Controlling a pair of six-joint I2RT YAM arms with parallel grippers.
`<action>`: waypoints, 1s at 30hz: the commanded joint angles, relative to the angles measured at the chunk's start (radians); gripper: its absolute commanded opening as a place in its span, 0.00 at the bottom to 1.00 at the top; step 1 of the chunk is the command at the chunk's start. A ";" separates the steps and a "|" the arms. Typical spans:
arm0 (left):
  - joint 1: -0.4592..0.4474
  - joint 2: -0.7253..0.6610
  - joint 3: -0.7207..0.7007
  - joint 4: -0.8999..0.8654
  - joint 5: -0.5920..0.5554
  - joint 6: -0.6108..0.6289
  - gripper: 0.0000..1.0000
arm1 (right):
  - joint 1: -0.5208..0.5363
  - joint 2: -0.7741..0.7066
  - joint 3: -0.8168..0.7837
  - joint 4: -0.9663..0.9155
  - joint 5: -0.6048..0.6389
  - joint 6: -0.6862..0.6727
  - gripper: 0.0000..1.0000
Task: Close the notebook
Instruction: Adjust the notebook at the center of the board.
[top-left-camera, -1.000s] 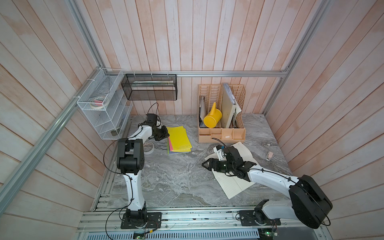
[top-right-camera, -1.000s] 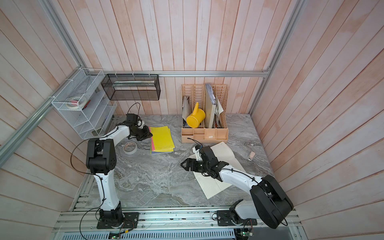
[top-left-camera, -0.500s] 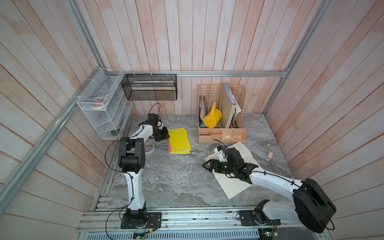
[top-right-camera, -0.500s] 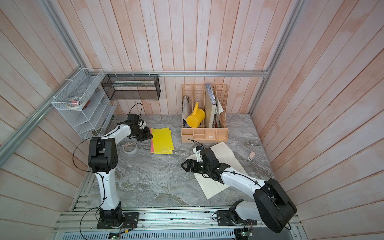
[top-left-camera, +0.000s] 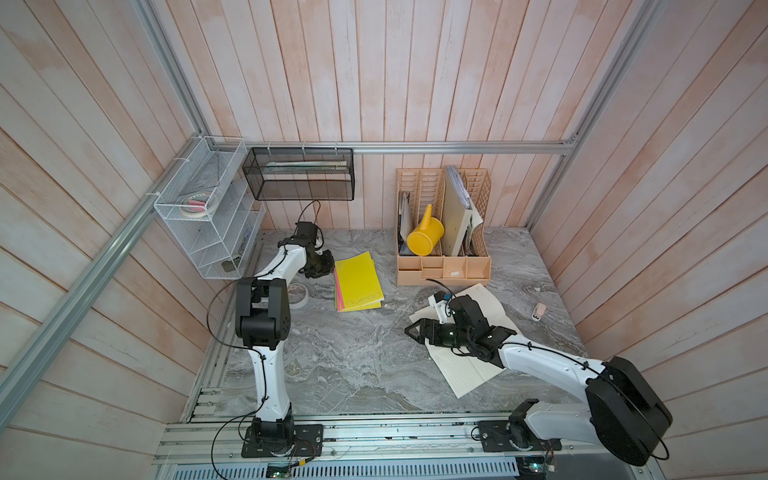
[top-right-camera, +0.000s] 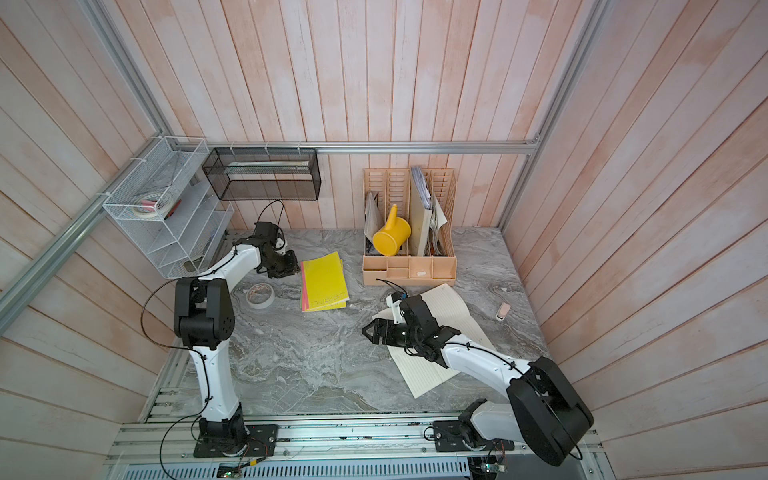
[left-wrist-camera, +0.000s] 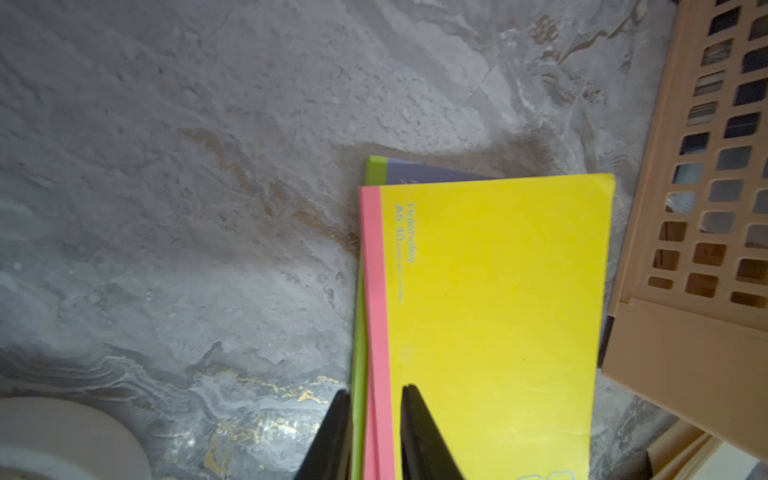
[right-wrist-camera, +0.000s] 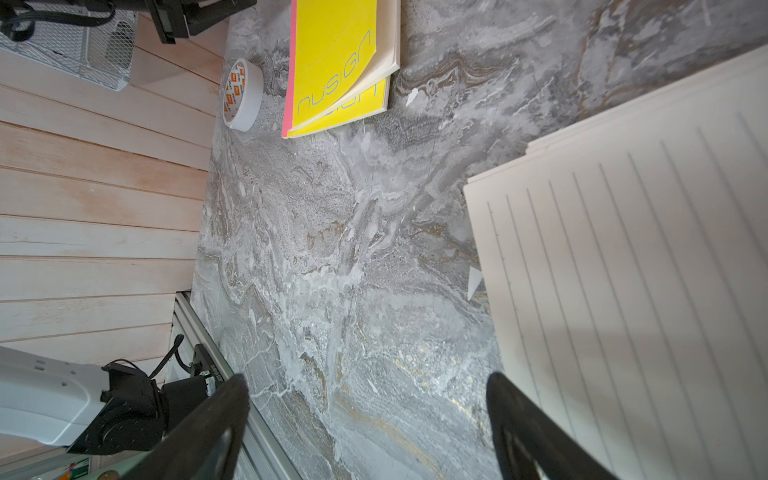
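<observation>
The open notebook (top-left-camera: 469, 370) (top-right-camera: 428, 370) lies flat at the front right, its cream lined pages (right-wrist-camera: 623, 270) facing up. My right arm lies across it. My right gripper (top-left-camera: 411, 332) (top-right-camera: 368, 331) (right-wrist-camera: 368, 386) stands open over bare table just past the notebook's left edge, and nothing is between its fingers. My left gripper (top-left-camera: 328, 266) (top-right-camera: 293, 268) (left-wrist-camera: 372, 395) is at the back left. It is shut to a narrow gap, and its tips straddle the pink spine of a stack of closed yellow notebooks (top-left-camera: 357, 280) (left-wrist-camera: 490, 291).
A tape roll (top-left-camera: 297, 295) (right-wrist-camera: 243, 95) sits left of the yellow stack. A tan desk organizer (top-left-camera: 442, 266) with a yellow watering can (top-left-camera: 424, 237) stands at the back. A small pale item (top-left-camera: 539, 311) lies at the right. A wire shelf (top-left-camera: 208, 216) and a black mesh basket (top-left-camera: 299, 174) hang on the walls.
The yellow stack has shifted very slightly toward the front. Both arms stay about where they were.
</observation>
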 joint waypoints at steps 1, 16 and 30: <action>-0.093 0.011 0.085 0.050 -0.051 0.008 0.02 | 0.008 0.000 0.007 -0.017 0.013 0.004 0.90; -0.207 0.437 0.641 -0.058 -0.267 -0.045 0.00 | -0.008 -0.112 -0.041 -0.076 0.040 0.004 0.90; -0.209 0.345 0.423 0.024 -0.147 -0.026 0.00 | -0.027 -0.082 -0.029 -0.063 0.020 -0.002 0.90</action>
